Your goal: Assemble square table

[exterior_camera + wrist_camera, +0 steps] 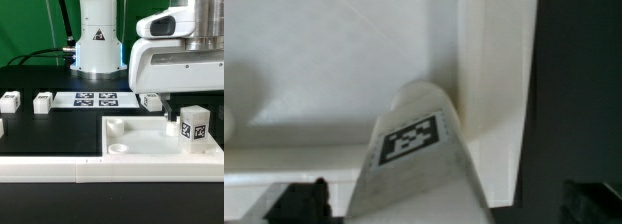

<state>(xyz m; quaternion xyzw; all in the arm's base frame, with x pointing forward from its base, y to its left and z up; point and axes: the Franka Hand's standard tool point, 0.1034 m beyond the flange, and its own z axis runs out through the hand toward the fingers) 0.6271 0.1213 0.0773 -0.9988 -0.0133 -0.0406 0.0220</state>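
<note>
The square table's white slab (140, 138) lies at the front on the exterior view's right, with a round socket (117, 148) near its front corner. One tagged white leg (193, 124) stands upright on the slab near its front right corner. My gripper (190, 118) hangs straight over that leg, open. In the wrist view the leg (411, 140) rises between the dark fingertips (299, 203), which stand apart from it on both sides. The slab's surface (331, 60) fills the area behind the leg. Three more loose legs (10, 100) (42, 101) (150, 100) lie on the black table.
The marker board (95, 99) lies flat at the back centre, in front of the robot's base (98, 45). A long white border wall (90, 172) runs along the front edge. Another small white piece (2, 127) shows at the left edge.
</note>
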